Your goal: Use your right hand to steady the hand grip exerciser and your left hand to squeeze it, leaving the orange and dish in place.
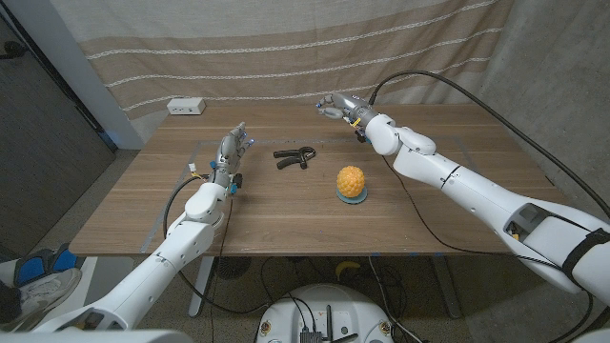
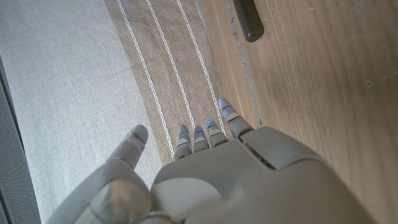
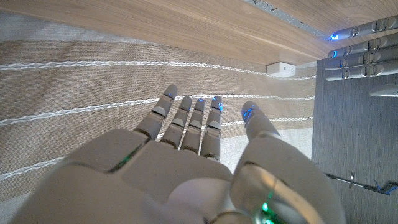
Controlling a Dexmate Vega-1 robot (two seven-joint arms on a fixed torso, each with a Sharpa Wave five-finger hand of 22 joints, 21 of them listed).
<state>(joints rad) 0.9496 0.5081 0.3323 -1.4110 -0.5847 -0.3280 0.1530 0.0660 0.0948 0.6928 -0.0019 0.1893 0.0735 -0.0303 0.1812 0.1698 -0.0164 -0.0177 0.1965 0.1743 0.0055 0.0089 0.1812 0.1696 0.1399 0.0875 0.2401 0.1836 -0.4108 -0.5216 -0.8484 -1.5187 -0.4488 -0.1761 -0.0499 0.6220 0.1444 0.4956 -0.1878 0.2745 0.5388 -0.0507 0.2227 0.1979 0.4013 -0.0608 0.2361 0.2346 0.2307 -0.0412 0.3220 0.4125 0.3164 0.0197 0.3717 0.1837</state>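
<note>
A: Item one, your left robot hand [image 1: 230, 152]?
B: It stands over the surface [image 1: 286, 214] at about 9 o'clock from the hand grip exerciser [image 1: 294, 156], well apart from it. Fingers [image 2: 211, 134] are straight and close together, thumb set apart, nothing held. In the left wrist view one black handle end of the exerciser lies on the wood beyond the fingertips.

A: Item two, your right robot hand [image 1: 335, 107]?
B: It is raised near the far edge, at about 1 o'clock from the exerciser. Fingers [image 3: 186, 118] are partly curled and slightly spread, holding nothing.

A: Item three, the exerciser itself?
B: It lies mid-surface, between your two hands, touched by neither.

A: Item four?
B: The orange [image 1: 351, 179] sits on a small blue dish [image 1: 351, 198], at about 4 o'clock from the exerciser and near it.

A: Item five?
B: A white power strip [image 1: 186, 107] lies at the far left edge, before a striped curtain [image 1: 286, 48].
</note>
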